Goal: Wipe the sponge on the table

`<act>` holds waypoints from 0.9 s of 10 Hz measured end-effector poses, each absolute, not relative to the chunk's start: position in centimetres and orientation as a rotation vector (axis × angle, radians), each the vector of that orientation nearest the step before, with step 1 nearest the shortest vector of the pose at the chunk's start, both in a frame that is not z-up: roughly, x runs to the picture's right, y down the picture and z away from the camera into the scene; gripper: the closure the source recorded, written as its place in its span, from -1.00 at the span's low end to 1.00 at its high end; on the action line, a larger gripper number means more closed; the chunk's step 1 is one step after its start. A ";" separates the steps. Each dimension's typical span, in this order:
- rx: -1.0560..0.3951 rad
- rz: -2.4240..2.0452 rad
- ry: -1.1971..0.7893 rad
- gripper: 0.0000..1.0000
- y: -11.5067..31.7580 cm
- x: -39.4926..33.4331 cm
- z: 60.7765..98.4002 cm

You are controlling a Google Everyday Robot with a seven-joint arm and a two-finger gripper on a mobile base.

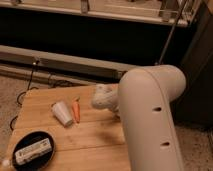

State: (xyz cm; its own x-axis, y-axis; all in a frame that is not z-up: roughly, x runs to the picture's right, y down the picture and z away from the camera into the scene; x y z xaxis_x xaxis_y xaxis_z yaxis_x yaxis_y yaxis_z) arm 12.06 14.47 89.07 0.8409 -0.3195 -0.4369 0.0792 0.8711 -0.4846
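Gripper [102, 97]: low over the far middle of the wooden table [95, 140], at the end of the bulky white arm [150, 115], which covers the table's right side. Whether it is apart, together or holding anything: cannot tell.

Task thing: no certain sponge is seen. The best candidate is the pale oblong block [32, 151] lying in the black bowl [15, 145] at the near left corner, well apart from the gripper. This fits either a sponge waiting to be taken or one put back after wiping.

Clutter: a white cup [62, 113] lies on its side left of centre, and a carrot [76, 110] lies just beside it on its right, both between gripper and bowl.

Risks (judgement):
- Any low sweep leftward or nearward meets the carrot and then the cup. A cup on its side rolls easily and could go off the left edge.
- The bowl sits close to the table corner, so a sideways shove on its rim could slide or tip it off.
- The arm hides the right half, and anything there could be struck unnoticed.
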 end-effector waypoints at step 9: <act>-0.591 -0.254 0.469 -0.02 24.2 14.5 82.9</act>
State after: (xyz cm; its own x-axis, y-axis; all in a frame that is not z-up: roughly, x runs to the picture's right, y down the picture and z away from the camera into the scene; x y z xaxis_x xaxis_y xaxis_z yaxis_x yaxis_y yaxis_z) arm 14.47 24.24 82.89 0.8651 -0.3592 -0.3502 0.0964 0.8041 -0.5866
